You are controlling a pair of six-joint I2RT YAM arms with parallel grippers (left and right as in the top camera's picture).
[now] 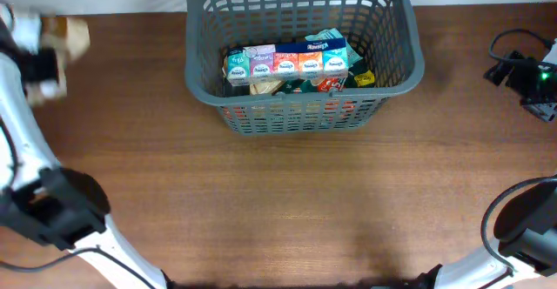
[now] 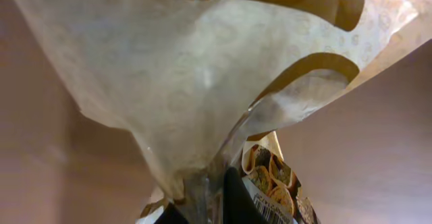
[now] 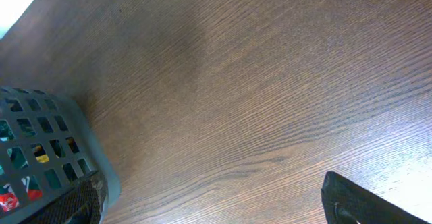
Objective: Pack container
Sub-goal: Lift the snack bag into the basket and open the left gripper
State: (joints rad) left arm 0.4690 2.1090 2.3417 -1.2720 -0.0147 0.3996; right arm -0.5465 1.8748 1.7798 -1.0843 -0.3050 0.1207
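Note:
The dark grey basket [image 1: 296, 119] stands at the back middle of the table, and its corner shows in the right wrist view [image 3: 47, 143]. Inside it lies a row of colourful small packs [image 1: 287, 61] on top of other packets. My left gripper [image 1: 42, 63] is at the far left, blurred, and shut on a cream-and-brown snack bag [image 1: 71, 35]. The bag fills the left wrist view [image 2: 202, 82], pinched between the fingers [image 2: 209, 210] and hanging above the table. My right gripper [image 1: 526, 73] is at the far right, away from the basket. Its fingers [image 3: 223, 210] are wide apart and empty.
The brown wooden table [image 1: 287, 202] stretches in front of the basket. Black cables [image 1: 509, 41] lie by the right gripper at the right edge. The white left arm [image 1: 35, 176] crosses the left side of the table.

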